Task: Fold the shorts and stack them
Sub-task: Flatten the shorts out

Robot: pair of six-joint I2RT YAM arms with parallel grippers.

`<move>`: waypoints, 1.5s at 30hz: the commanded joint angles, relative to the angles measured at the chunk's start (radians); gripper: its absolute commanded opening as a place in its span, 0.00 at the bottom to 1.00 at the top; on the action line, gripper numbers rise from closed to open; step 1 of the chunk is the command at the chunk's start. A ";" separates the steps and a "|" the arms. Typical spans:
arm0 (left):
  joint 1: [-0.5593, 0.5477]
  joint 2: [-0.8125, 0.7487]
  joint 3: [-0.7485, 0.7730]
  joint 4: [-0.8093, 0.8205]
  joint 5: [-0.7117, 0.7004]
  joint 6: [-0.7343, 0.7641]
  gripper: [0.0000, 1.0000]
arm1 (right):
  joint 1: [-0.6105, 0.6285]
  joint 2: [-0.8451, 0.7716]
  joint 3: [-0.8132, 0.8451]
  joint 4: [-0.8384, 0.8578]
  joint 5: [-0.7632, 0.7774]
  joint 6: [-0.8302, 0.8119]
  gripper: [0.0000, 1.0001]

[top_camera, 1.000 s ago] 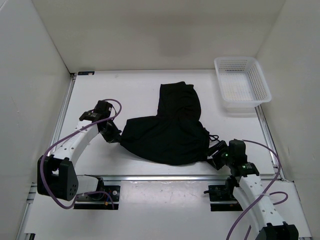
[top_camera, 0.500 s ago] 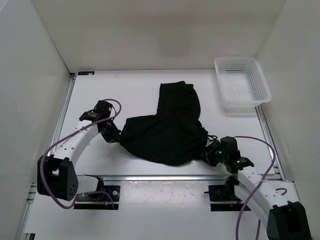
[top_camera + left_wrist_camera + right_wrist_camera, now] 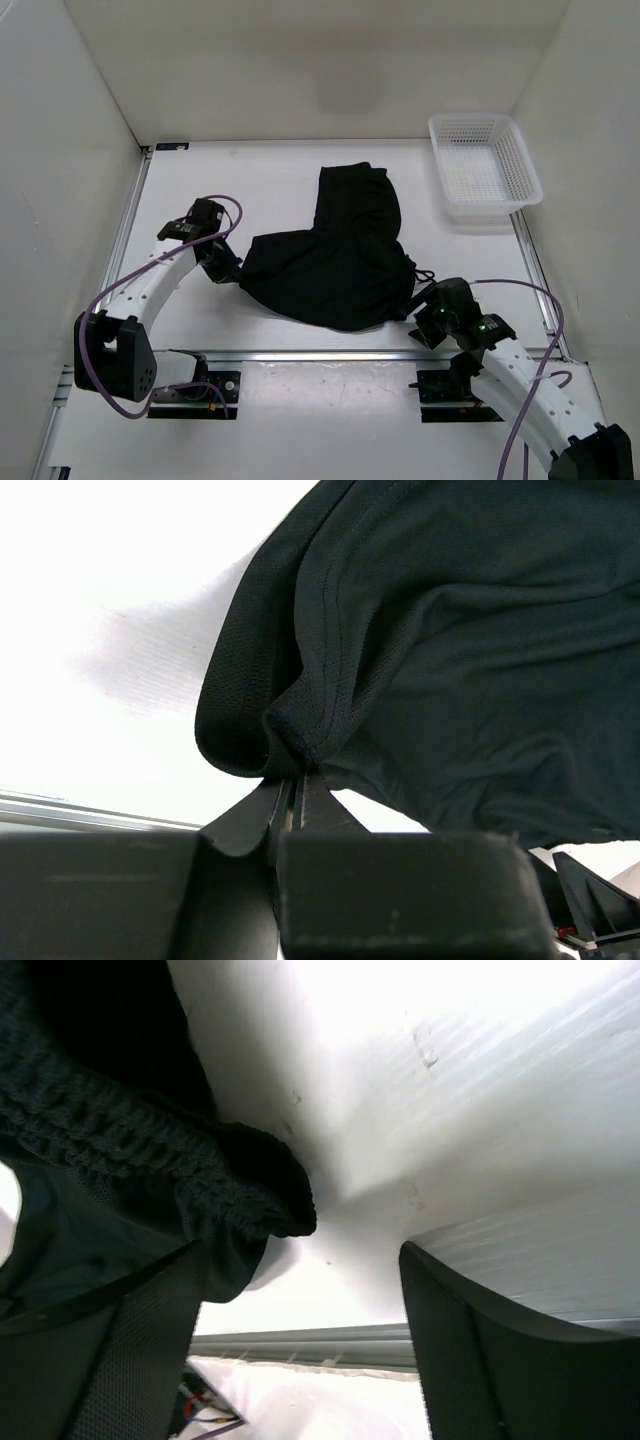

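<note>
The black shorts [image 3: 340, 255] lie crumpled in the middle of the table, one part reaching toward the back. My left gripper [image 3: 232, 272] is shut on a pinch of their left hem; the left wrist view shows the fabric [image 3: 470, 650] bunched at the closed gripper [image 3: 293, 772]. At the shorts' near right corner my right gripper [image 3: 420, 318] stands open. In the right wrist view the ribbed waistband [image 3: 150, 1160] hangs beside the left finger [image 3: 120, 1360], and the right finger [image 3: 480, 1350] is well apart over bare table. A thin drawstring [image 3: 422, 275] trails off the right edge.
A white mesh basket [image 3: 483, 170] stands at the back right corner. A metal rail [image 3: 320, 354] runs along the table's near edge, just nearer me than my right gripper. White walls close in the left, right and back sides.
My right gripper has shifted left and nearer, to the shorts' near right corner, and its jaws stand wider than half a second ago. The left gripper and shorts have not moved.
</note>
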 commanded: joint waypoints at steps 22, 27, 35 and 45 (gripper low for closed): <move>0.022 -0.049 0.129 -0.073 -0.049 0.028 0.10 | 0.232 0.150 0.160 -0.106 0.456 0.097 0.00; 0.054 -0.069 0.297 -0.145 -0.040 0.039 0.10 | 0.222 0.094 0.387 -0.197 0.511 -0.157 0.00; 0.054 -0.166 0.756 -0.177 -0.098 0.031 0.10 | 0.212 0.343 1.075 -0.251 0.478 -0.643 0.00; 0.063 -0.268 1.202 -0.162 -0.140 0.163 0.10 | 0.212 0.366 1.579 -0.303 0.094 -0.980 0.00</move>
